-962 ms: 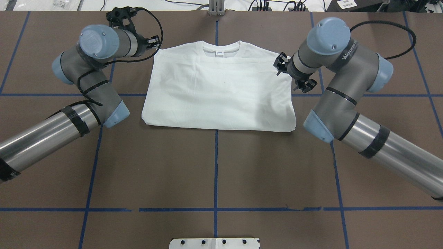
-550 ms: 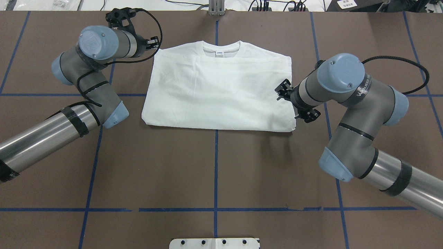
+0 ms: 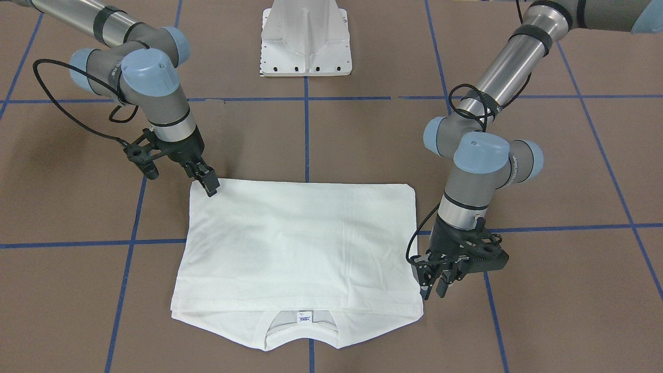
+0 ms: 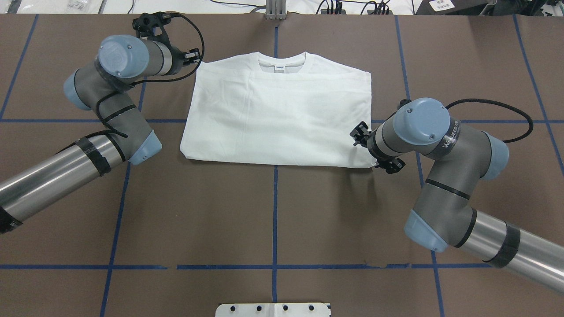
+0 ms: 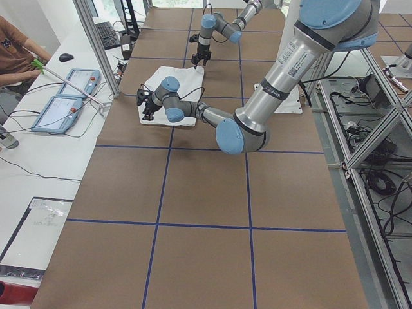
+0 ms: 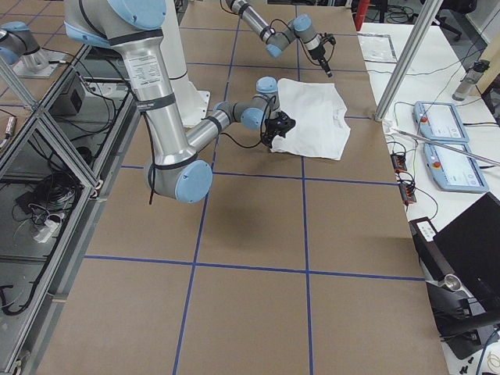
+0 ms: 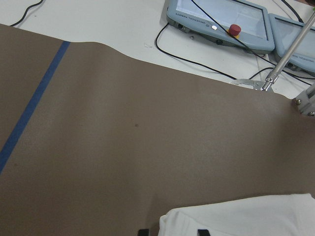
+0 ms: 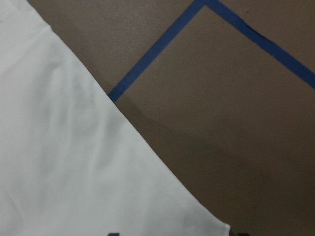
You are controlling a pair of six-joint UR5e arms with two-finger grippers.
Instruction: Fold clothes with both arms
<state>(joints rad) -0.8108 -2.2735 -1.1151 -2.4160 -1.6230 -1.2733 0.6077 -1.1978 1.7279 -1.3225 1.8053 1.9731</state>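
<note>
The white T-shirt (image 4: 277, 119) lies folded into a flat rectangle on the brown table, its collar (image 4: 281, 61) and small label on the far side from me. My left gripper (image 3: 434, 290) hangs open at the shirt's far left corner. In the left wrist view its two fingertips (image 7: 202, 231) stand either side of that corner of the shirt (image 7: 246, 219). My right gripper (image 3: 209, 185) is open and low at the near right corner. The right wrist view shows the shirt's edge (image 8: 64, 162) running down between its spread tips. Printed text shows on my right arm.
Blue tape lines (image 4: 275, 211) cross the brown table. The white pedestal base (image 3: 305, 41) stands at my edge of the table. Past the far edge lie two teach pendants (image 7: 221, 22) with cables on a white bench, where a person (image 5: 16, 51) sits.
My right arm has swung back along the shirt's right edge, from partway along it to the near right corner. The left arm has barely shifted. The shirt lies unchanged.
</note>
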